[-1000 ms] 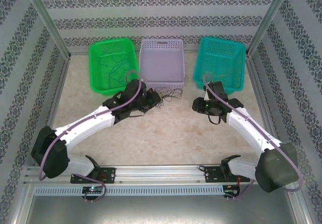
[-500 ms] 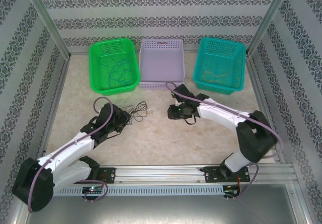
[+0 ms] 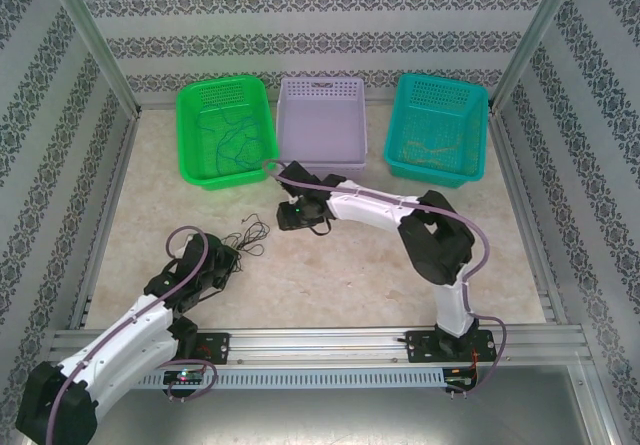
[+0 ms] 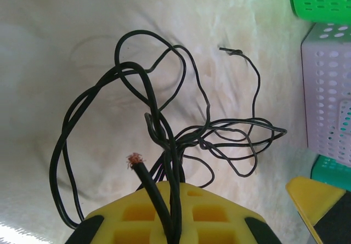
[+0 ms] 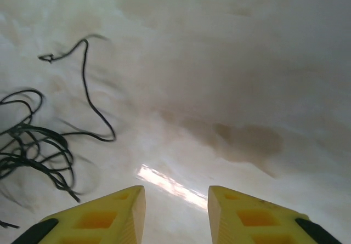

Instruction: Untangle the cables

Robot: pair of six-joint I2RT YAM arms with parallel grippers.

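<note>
Item: black cables (image 4: 181,140), tangled bundle, centre-left in overhead view. Left gripper (image 4: 173,200) pinching bundle's near end; loops fan toward upper right. Right gripper (image 5: 175,196) half spread, empty; bundle lies at left edge of its view, close

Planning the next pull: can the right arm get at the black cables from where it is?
Probably yes: the right gripper is open over bare table, with the black cables lying close to its left, nothing between.
</note>
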